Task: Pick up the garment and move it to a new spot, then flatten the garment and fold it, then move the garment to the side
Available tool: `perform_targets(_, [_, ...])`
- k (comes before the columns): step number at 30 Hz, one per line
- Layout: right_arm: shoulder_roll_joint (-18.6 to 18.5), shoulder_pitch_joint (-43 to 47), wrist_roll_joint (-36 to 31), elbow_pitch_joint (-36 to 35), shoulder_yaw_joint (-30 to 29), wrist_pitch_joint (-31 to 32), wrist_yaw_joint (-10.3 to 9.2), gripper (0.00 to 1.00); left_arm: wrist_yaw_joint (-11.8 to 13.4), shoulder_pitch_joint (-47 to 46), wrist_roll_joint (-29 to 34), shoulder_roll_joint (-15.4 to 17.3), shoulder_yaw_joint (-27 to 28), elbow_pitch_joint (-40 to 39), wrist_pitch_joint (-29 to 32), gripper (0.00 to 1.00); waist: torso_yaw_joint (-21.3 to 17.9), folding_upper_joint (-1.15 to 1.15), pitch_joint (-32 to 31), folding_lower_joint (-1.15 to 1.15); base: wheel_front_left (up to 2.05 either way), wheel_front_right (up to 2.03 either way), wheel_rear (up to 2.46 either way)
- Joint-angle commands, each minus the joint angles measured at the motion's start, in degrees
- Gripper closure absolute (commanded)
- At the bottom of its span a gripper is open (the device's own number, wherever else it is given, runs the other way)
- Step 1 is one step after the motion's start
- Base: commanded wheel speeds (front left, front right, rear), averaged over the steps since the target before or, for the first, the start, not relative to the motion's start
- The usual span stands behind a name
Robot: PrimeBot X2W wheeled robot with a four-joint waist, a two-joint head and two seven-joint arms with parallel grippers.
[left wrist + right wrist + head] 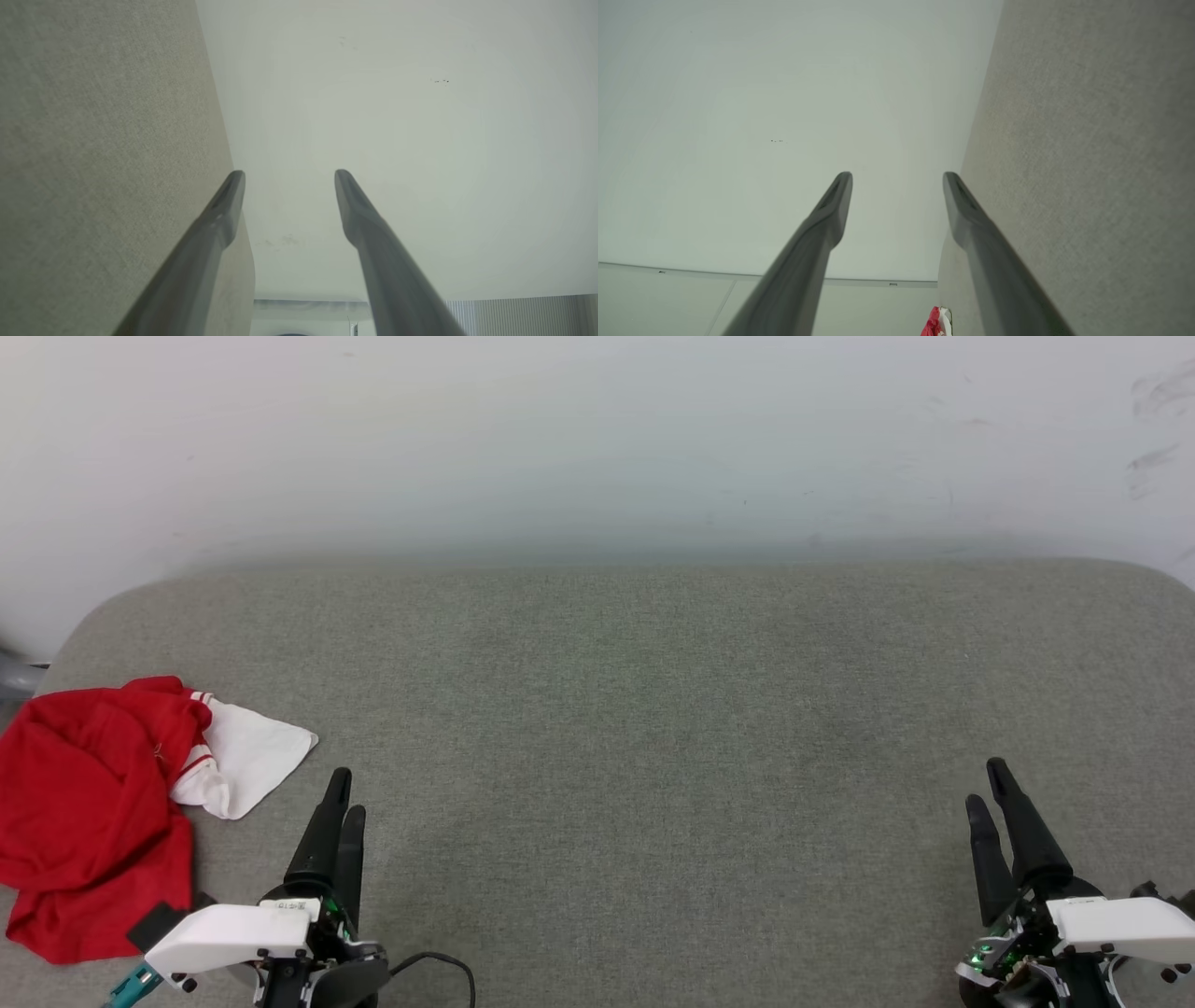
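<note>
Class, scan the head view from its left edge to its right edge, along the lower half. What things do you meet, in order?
garment → left gripper → black cable → right gripper

crumpled red garment [84, 812] far left, grey surface [653, 709], left claw [347, 791] nearby

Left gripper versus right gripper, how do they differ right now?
The left gripper sits close beside the garment; the right gripper is far across the grey surface from it. The left gripper's fingers lean rightward in the head view, the right gripper's leftward. Both are open and empty.
</note>
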Motion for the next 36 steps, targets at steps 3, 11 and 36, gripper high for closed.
perform_targets(3, [-0.13, -0.16, -1.04, -2.91, 0.88, -1.28, 0.01, 0.00, -0.08, -0.91, 0.89, 0.10, -1.07, -3.33, -1.34, 0.00, 0.07, 0.00, -0.11, 0.00, 0.00, 0.00, 0.00])
perform_targets(11, [-0.14, 0.68, -3.61, -5.39, 1.85, -3.32, 0.01, 0.00, -0.09, -0.27, 4.08, 0.11, -2.73, -7.01, -3.36, 0.00, 0.26, 0.00, -0.35, 0.00, 0.00, 0.00, 0.00])
perform_targets(36, [-0.26, 2.68, -42.79, -10.75, 1.32, -5.32, 0.01, 0.00, -0.13, 1.55, 38.31, 2.04, -6.29, -9.49, -8.51, 0.00, 1.03, 0.00, -0.91, 0.00, 0.00, 0.00, 0.00])
